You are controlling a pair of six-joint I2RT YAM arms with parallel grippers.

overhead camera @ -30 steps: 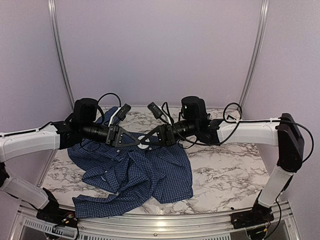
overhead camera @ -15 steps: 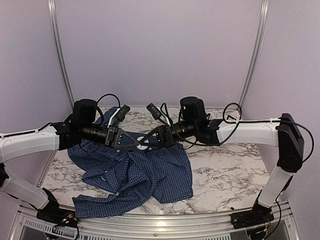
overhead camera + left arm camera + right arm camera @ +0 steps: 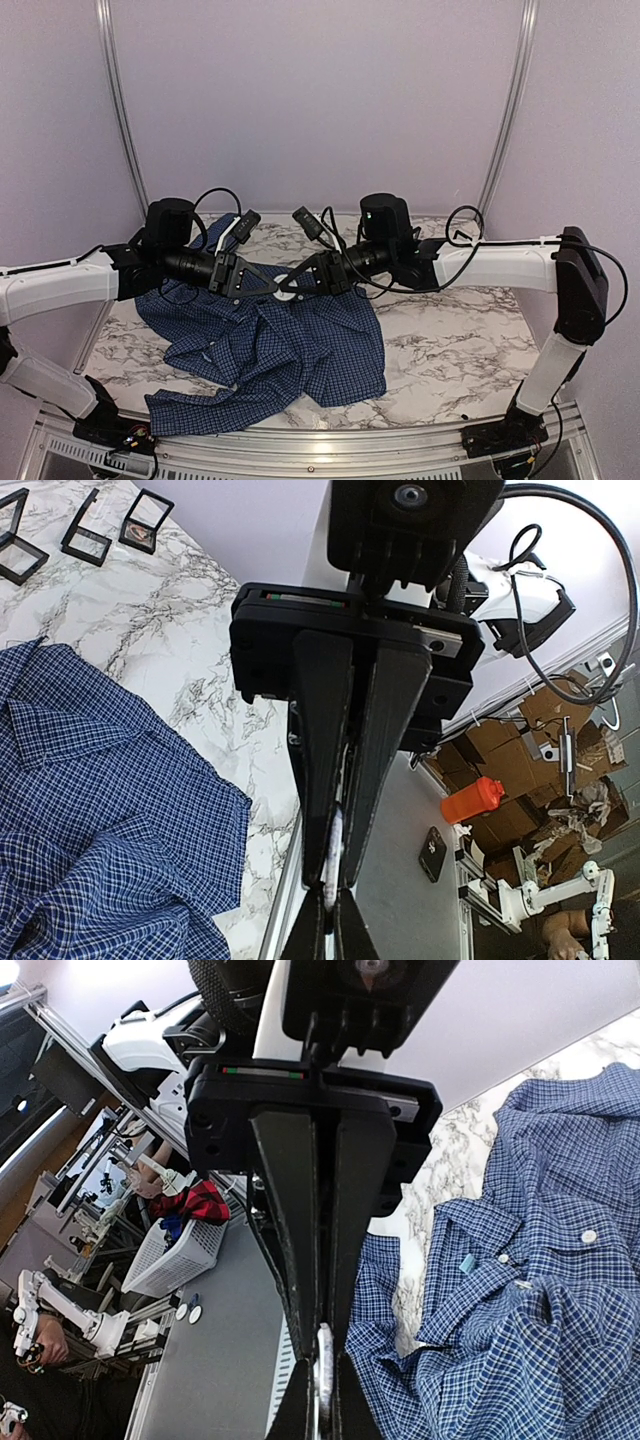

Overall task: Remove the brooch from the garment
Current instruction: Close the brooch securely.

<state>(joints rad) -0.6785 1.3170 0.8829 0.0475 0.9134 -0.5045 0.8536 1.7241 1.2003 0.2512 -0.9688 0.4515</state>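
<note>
Both grippers meet tip to tip in the air above the garment [image 3: 290, 345], a dark blue checked shirt lying crumpled on the marble table. A small pale flat piece [image 3: 287, 284] sits between the two sets of tips. My left gripper [image 3: 279, 286] is shut on it; in the left wrist view the piece [image 3: 335, 845] shows edge-on between the left gripper [image 3: 335, 880] fingers. My right gripper [image 3: 297, 283] is also shut on it, seen as the piece [image 3: 322, 1355] in the right gripper [image 3: 320, 1358]. No reddish face shows, so I cannot tell whether this is the brooch.
Small black square frame boxes [image 3: 85, 530] lie on the marble table [image 3: 450, 350] beyond the shirt [image 3: 100, 820]. The shirt [image 3: 540, 1290] shows a pale button [image 3: 588, 1236] and a light blue tag [image 3: 466, 1262]. Metal rails rise at the back corners.
The right gripper has hardly moved, and the tips sit no closer. The left arm and the shirt have not moved.
</note>
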